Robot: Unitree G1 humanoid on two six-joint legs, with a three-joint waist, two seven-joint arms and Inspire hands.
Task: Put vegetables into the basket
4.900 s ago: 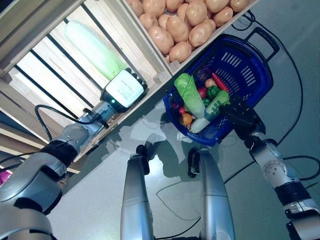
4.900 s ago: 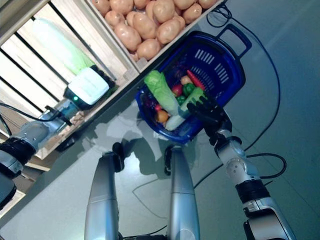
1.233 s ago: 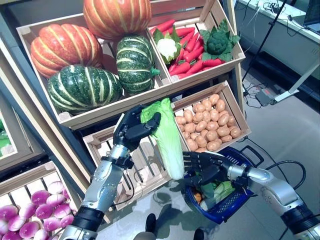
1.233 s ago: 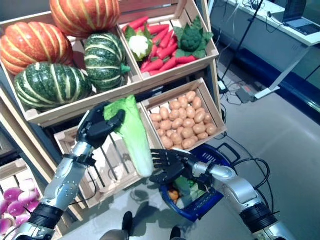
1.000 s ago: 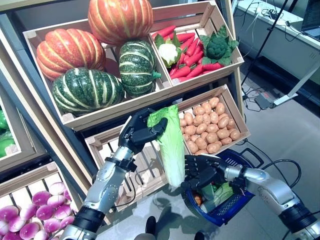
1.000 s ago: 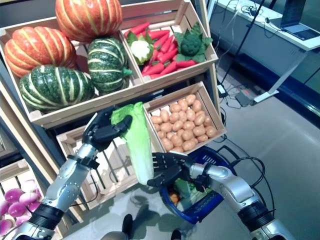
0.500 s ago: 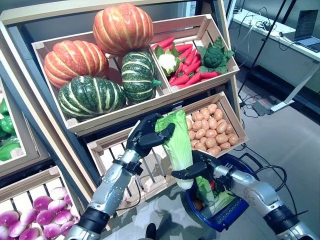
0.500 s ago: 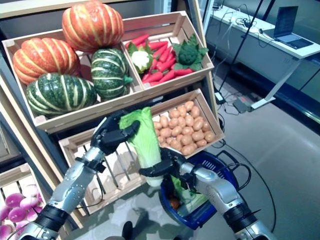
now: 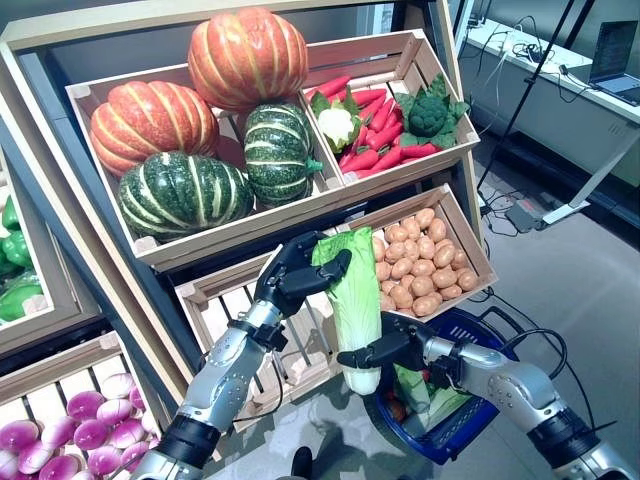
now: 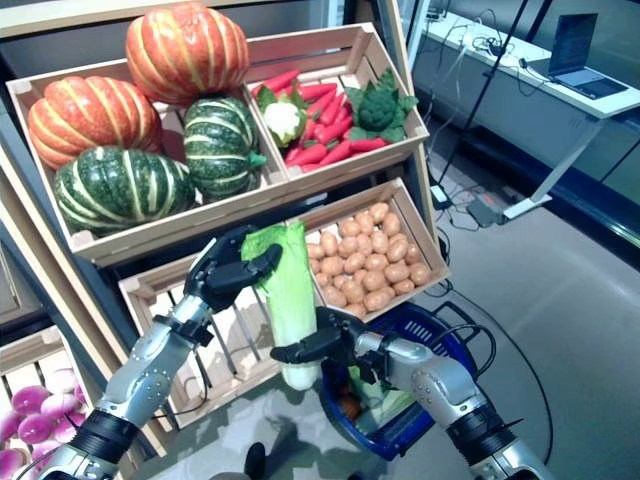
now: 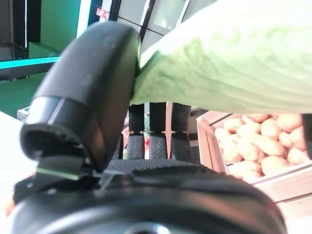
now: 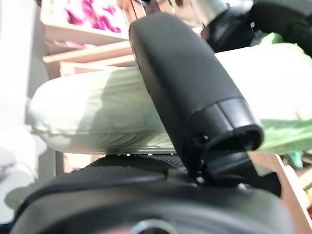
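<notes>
The left hand grips one long napa cabbage (image 9: 352,300), which hangs nearly upright in front of the wooden shelf. The left hand (image 9: 292,275) is curled round its leafy green top, thumb (image 11: 92,92) pressing one side and fingers (image 11: 157,131) wrapped behind the leaves. The right hand (image 9: 385,350) is open around the pale lower end: its thumb (image 12: 190,92) lies across the front of the stalk, and the fingers sit behind it, so their tips are hidden by the cabbage. The white base of the cabbage sticks out just below the right hand's fingers.

Just beyond the right hand's knuckles, lower down, stands the blue basket (image 9: 480,425) on the floor, already holding green leaves and small red and orange pieces. The cabbage is not in it; its base hangs beside the basket's near rim.

Behind the left hand's fingers is an empty slatted crate (image 9: 235,315), and next to the cabbage's top a crate of potatoes (image 9: 425,255). Above them lie pumpkins (image 9: 180,120) and a crate of red peppers (image 9: 375,145) with cauliflower (image 9: 336,123) and broccoli (image 9: 428,108).
</notes>
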